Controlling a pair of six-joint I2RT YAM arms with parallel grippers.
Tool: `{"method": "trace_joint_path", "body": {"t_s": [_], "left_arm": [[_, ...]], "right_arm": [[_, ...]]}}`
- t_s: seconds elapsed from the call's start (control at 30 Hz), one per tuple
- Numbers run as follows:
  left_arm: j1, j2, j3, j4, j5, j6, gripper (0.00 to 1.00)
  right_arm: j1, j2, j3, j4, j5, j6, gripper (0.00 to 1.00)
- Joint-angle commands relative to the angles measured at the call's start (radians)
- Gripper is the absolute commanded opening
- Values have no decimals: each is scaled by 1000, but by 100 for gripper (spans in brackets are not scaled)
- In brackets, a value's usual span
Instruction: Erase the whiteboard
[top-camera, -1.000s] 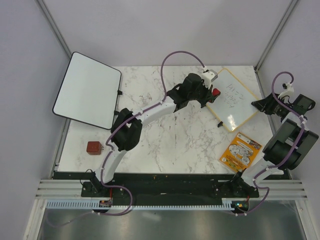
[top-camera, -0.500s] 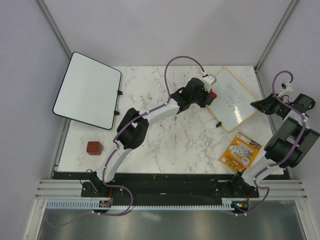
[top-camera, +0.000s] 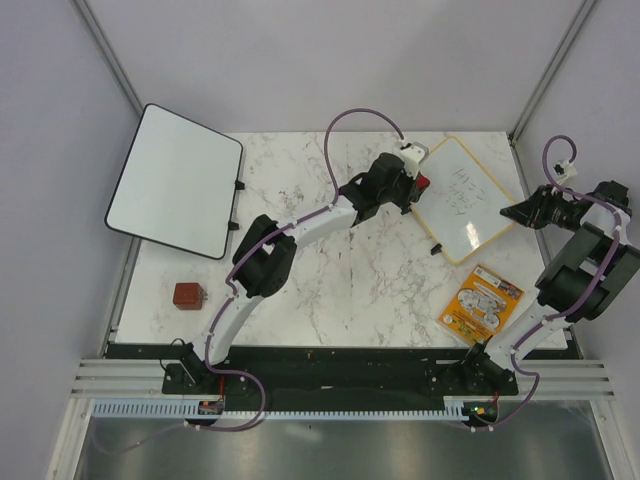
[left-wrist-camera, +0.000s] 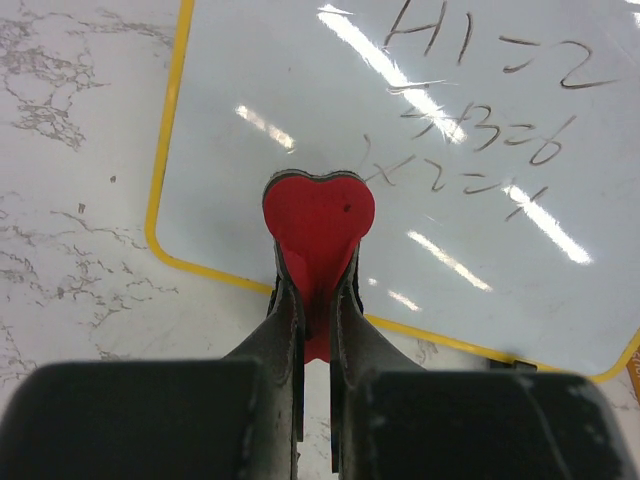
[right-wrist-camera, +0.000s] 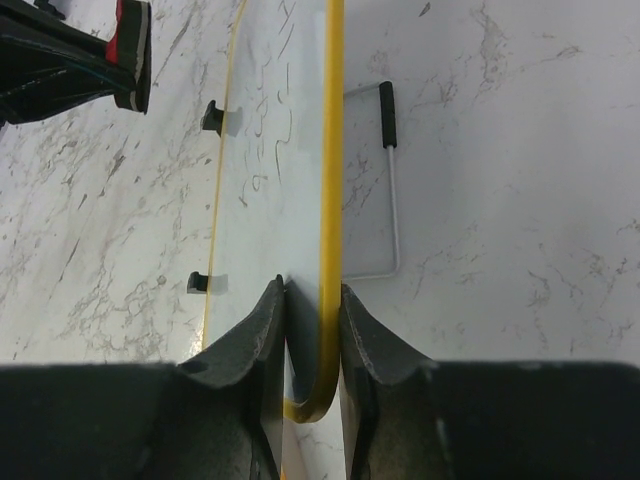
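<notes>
Nearest the arm bases, on the marble table (top-camera: 340, 280), an orange booklet (top-camera: 481, 303) lay on the right and a small red block (top-camera: 187, 295) sat on the left, both well apart from the work. Farther in, at the far right of the table, lay the whiteboard (top-camera: 462, 198) with its thin yellow frame, turned at an angle. The right gripper (right-wrist-camera: 312, 300) was clenched on the board's rim at its right corner, one finger on each face, seemingly to steady it. It held that edge raised off the table. The right wrist view also showed two black clips (right-wrist-camera: 212, 117) on the front edge and a wire stand (right-wrist-camera: 385, 115) behind the board. From the other side, the left gripper (left-wrist-camera: 318, 290) had its fingers squeezed tight on a red heart-shaped eraser (left-wrist-camera: 318, 215). This was poised over the board's left part, just inside the frame. Contact with the surface could not be confirmed. The dark handwriting (left-wrist-camera: 480, 90) stood whole across the upper part of the board, with no wiped streak visible, so the erasing looked barely begun. The hold and the tool seemed ready, and all the wiping appeared left to do. Farthest off, at the back left, a larger black-framed board (top-camera: 178, 180) overhung the table's corner.
</notes>
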Motion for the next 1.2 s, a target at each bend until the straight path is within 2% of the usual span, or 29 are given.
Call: {"method": "trace_joint_path", "body": {"t_s": [0.0,0.3,0.53,0.8,1.0,1.1,1.17], "left_arm": [[2,-37,-12,56,-34,-1,2],[8,-51,-48,82,-37,8,2],[8,-74,-98,115,-40,19,2],[10,-115,-178,191,-51,27,2],[11,-141,-256,253,-161,16,2],[16,-135,-256,286,-123,4,2],[12,-112,-241,284,-30,-8,2]], "right_arm": [[37,48,-47,-200,183,-247,0],[81,1,-66,-206,206,-258,0],[147,4,-26,-196,255,-153,0],[256,-41,-67,-119,438,-60,0],[285,-45,-62,-131,442,-60,0],[291,-47,-53,-134,444,-57,0],[299,-50,-47,-136,444,-57,0]]}}
